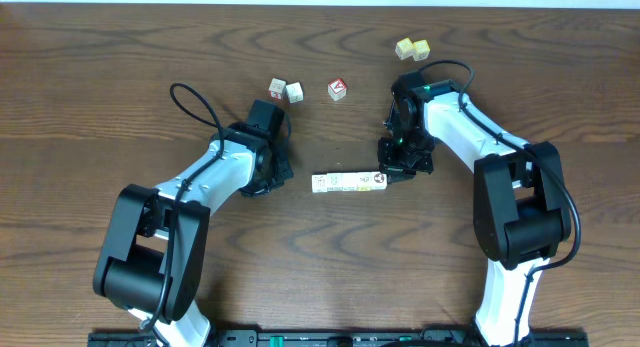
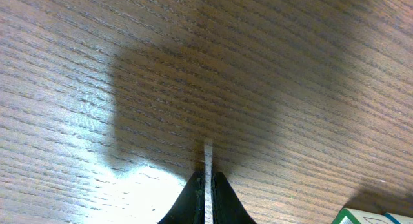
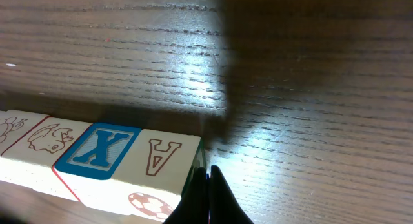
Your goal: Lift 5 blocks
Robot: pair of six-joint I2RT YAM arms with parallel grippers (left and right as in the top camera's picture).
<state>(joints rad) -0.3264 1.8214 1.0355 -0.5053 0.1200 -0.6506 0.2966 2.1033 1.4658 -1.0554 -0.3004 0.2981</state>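
- The five cream-white wooden cubes (image 1: 348,182) lay end to end in one row at the centre of the brown wooden table (image 1: 120,57). In the overhead view the row's long axis ran from 9 to 3 o'clock, nearly level.
- The right gripper (image 1: 393,174) had its jaws clenched together on nothing, with the tips at the row's 3 o'clock end.
- The left gripper (image 1: 279,176) was likewise clenched and empty, near the 9 o'clock end but apart from it.
- A red-topped cube (image 1: 338,88) stood at 12 o'clock from the row, well apart.
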